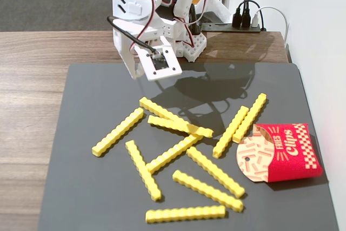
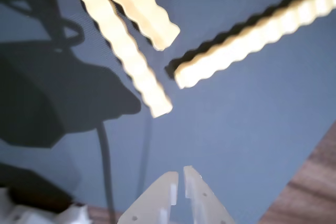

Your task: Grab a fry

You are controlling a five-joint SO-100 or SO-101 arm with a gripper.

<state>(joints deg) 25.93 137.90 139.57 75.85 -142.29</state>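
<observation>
Several bright yellow ridged fries lie scattered on the dark grey mat (image 1: 75, 198). The nearest to the arm are a crossed pair (image 1: 172, 118) and a slanted one at the left (image 1: 118, 132). My white gripper (image 1: 131, 72) hangs over the mat's back edge, above and apart from them. In the wrist view the gripper (image 2: 180, 174) shows at the bottom, jaws closed together with nothing between them. Ahead of it lie two fries side by side (image 2: 122, 48) and another to the right (image 2: 257, 34), all apart from the fingertips.
A red-and-white checkered fries carton (image 1: 284, 152) lies on its side at the mat's right. The mat sits on a wooden table (image 1: 32, 96). A power strip with plugs (image 1: 243, 22) is behind the arm, and a white wall stands at the right.
</observation>
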